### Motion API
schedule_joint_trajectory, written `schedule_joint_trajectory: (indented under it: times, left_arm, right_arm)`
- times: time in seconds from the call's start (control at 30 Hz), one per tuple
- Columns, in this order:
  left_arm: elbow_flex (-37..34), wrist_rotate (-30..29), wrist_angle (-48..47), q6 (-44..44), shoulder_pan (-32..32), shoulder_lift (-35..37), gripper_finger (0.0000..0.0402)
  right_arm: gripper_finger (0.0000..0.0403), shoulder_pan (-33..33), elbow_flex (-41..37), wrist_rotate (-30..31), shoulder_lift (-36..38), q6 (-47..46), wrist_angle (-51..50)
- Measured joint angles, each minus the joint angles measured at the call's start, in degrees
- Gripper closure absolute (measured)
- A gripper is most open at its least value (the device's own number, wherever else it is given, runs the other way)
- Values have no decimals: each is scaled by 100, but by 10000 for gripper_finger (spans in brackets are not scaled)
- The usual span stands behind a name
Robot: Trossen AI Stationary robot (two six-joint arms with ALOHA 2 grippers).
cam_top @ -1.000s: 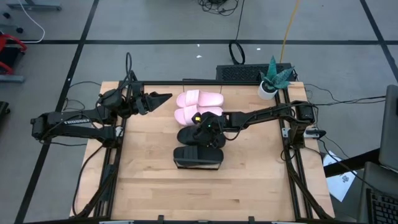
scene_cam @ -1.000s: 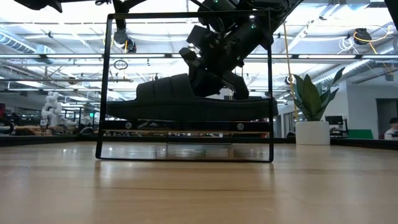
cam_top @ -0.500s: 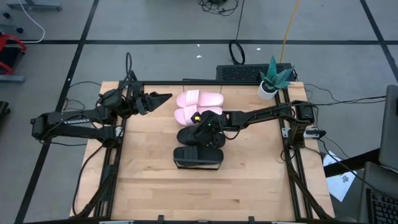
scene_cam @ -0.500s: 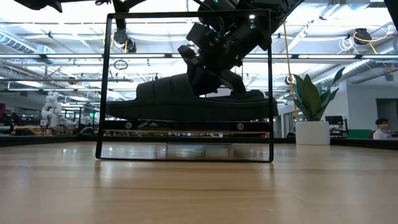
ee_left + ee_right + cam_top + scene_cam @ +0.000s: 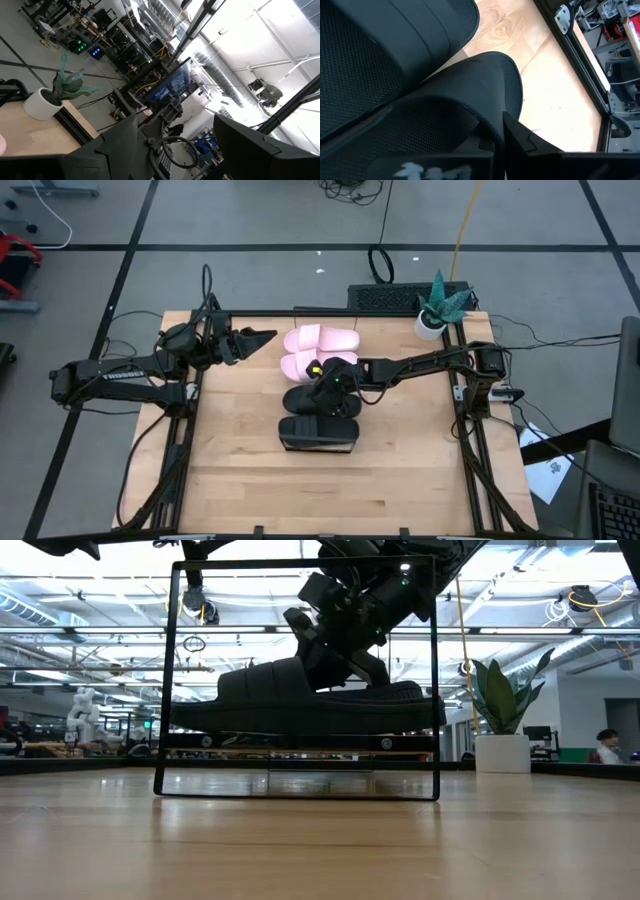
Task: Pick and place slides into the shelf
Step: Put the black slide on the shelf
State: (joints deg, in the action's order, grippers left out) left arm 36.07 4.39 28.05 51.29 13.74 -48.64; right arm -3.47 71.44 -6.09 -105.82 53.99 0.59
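Two pink slides (image 5: 318, 338) (image 5: 303, 363) lie side by side at the far end of the shelf (image 5: 300, 741). One black slide (image 5: 318, 432) rests flat at the shelf's near end, by the black wire frame (image 5: 175, 680). Between them sits the other black slide (image 5: 312, 398), with my right gripper (image 5: 335, 380) shut on it. In the low view this slide (image 5: 385, 695) is tilted, one end raised. My left gripper (image 5: 262, 337) hangs open in the air at the table's far left, holding nothing. My right gripper grips the black slide by the side of its strap, pinched between its two fingers (image 5: 520, 137). It comes slanting down from the table's right side. The slide's heel is up off the shelf.
A potted plant (image 5: 432, 320) stands at the table's far right corner. Black rails (image 5: 465, 380) run along the table's sides. Bare wood (image 5: 320, 490) lies near the table's front edge, and more to the left (image 5: 235, 420) and right (image 5: 410, 430) of the shelf.
My right gripper has moved up slightly, and the held black slide has risen a little off the shelf, so the slide now sits tilted. The other slides have not moved.
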Motion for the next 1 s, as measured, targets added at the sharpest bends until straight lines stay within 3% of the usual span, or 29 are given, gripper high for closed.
schedule_joint_trajectory:
  times: [1.0]
  left_arm:
    - [0,1,-2,1,-2,1,144]
  right_arm:
    - [403,-146,7,-168,-142,228,147]
